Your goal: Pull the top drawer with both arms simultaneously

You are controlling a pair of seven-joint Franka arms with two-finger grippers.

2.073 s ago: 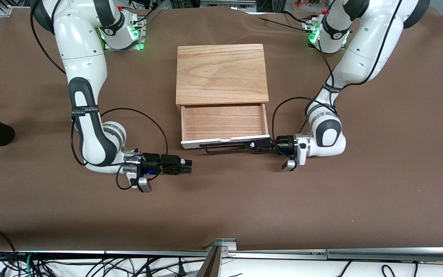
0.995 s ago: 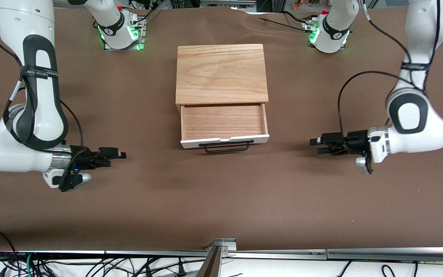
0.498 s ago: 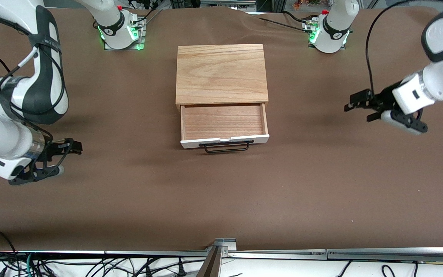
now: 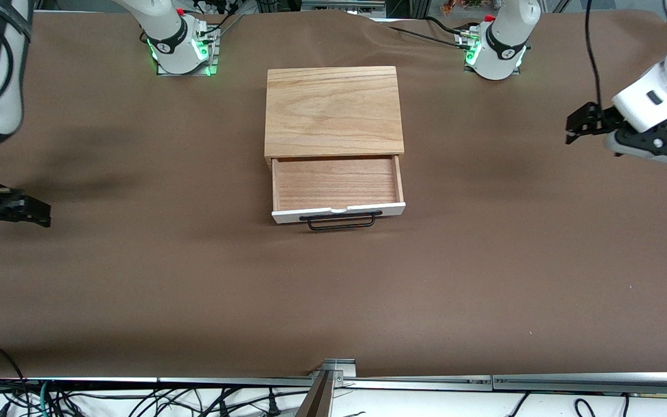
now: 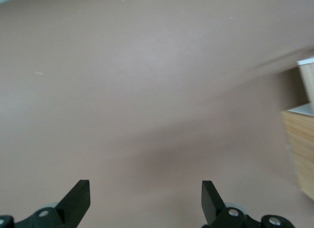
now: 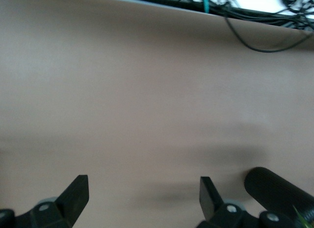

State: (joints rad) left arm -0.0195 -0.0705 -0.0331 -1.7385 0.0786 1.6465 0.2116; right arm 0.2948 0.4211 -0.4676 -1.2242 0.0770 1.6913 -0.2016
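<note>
Brown cloth covers the table [image 4: 194, 301], which has wide bare room on every side of the oak cabinet [image 4: 333, 110]; no readable writing or brand marks show anywhere. That cabinet stands midway between the two arm bases, its light wood top grained and unmarked.

From the cabinet's front the top drawer [image 4: 337, 184] stands pulled well out toward the front camera. Its reddish-brown wood interior lies bare, its white front panel has a small notch in the top edge, and the wide black wire handle [image 4: 341, 221] juts from that panel.

Both arms are up in the air, well apart from the cabinet. The left gripper [image 4: 576, 124] hangs over the cloth toward the left arm's end of the table, fingers [image 5: 78, 198] spread wide with only cloth between them; its wrist view catches the cabinet's edge [image 5: 300, 149]. The right gripper [image 4: 35, 213] hangs over the cloth at the right arm's end, almost at the table edge, its fingers [image 6: 76, 191] likewise wide apart and holding nothing. A dark cylinder [image 6: 277, 188] lies near it.
</note>
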